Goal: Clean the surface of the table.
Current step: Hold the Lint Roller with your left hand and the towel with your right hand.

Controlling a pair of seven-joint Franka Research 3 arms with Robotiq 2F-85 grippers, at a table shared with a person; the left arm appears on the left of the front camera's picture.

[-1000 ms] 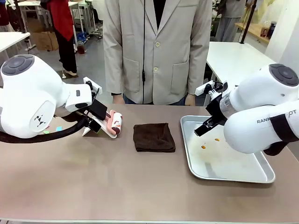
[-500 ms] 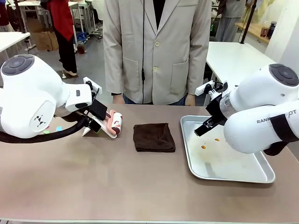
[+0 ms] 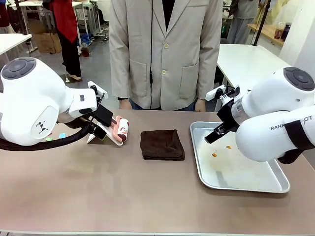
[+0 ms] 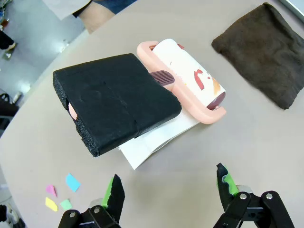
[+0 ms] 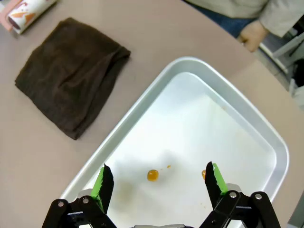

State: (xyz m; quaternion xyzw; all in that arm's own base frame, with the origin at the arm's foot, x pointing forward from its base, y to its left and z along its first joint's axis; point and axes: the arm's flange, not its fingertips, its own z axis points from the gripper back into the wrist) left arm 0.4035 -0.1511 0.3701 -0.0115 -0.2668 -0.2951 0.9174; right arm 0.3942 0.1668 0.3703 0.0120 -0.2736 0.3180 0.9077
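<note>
Spanning foreground, brown table (image 3: 98, 196) bears dark cloth (image 3: 162, 144), metal tray (image 3: 246, 172); white tables (image 3: 246, 61) behind. Left gripper (image 4: 168, 183), right gripper (image 5: 156, 180): jaws spread, empty, tabletop beneath left fingers, tray beneath right.

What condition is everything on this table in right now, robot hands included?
Cloth: folded, flat on the table.
Tray: upright, orange spots inside.
Lint roller: propped at a slant, black foam block over one end.
Paper scraps: loose on the table.
Left gripper: open, empty.
Right gripper: open, empty, over the tray.
</note>
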